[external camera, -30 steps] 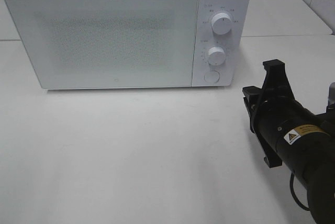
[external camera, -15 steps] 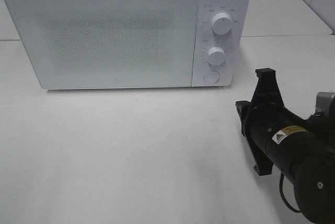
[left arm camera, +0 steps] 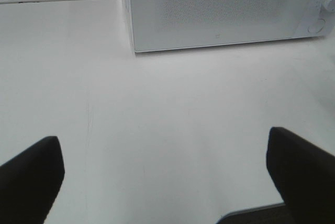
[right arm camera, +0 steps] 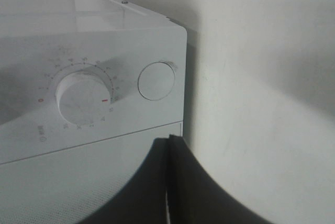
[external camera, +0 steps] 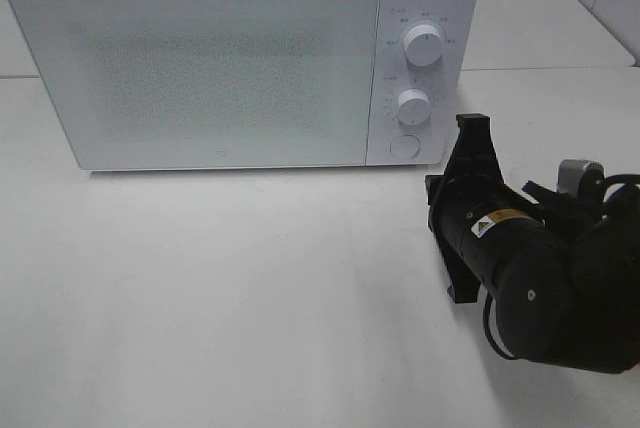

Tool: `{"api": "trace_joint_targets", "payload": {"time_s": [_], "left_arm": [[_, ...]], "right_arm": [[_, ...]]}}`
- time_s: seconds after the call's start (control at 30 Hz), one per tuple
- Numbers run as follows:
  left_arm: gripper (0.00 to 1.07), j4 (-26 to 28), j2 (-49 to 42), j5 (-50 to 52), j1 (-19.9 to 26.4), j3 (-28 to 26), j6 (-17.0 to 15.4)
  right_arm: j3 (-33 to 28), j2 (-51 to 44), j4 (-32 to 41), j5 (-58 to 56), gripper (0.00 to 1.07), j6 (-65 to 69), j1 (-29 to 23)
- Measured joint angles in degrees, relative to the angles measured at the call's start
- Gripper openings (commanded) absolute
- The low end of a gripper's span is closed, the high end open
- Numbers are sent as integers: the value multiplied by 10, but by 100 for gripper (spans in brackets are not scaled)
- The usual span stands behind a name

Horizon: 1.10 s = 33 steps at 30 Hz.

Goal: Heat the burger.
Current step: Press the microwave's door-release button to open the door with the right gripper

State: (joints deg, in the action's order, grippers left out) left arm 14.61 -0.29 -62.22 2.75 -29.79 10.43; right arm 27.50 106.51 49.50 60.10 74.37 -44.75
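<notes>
The burger is not in view in any frame. The white microwave (external camera: 200, 63) stands at the back of the table with its door shut; nothing shows through the door. My right gripper (external camera: 434, 191) is shut and empty. It hovers just right of and below the microwave's control panel. In the right wrist view the shut fingertips (right arm camera: 168, 182) point at the panel, close to the round button (right arm camera: 156, 81) and the lower knob (right arm camera: 82, 97). My left gripper (left arm camera: 165, 182) is open and empty over bare table, in front of the microwave (left arm camera: 220, 4).
The panel carries an upper knob (external camera: 424, 47), a lower knob (external camera: 412, 105) and a round button (external camera: 404, 145). The white table (external camera: 250, 288) spreads in front of the microwave. A seam in the table runs behind at the right (external camera: 560, 69).
My right arm has moved left and forward toward the microwave's control panel, with its gripper still shut. The microwave has not moved.
</notes>
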Motion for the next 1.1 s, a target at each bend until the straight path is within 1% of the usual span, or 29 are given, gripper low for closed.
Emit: {"api": "trace_joint_targets", "payload": {"time_s": [0.3,0.47,0.73,1.1], "left_arm": [[98,0,0,0,0,0,0],[98,0,0,0,0,0,0],[98,0,0,0,0,0,0],[98,0,0,0,0,0,0]], "right_arm": [[48,32,-17,-16,0,1,28],[79,59,-42,-30,0,6,49],[111,87,-66,-41,0,25,74],[158,126,-83,-48,0,31,83]]}}
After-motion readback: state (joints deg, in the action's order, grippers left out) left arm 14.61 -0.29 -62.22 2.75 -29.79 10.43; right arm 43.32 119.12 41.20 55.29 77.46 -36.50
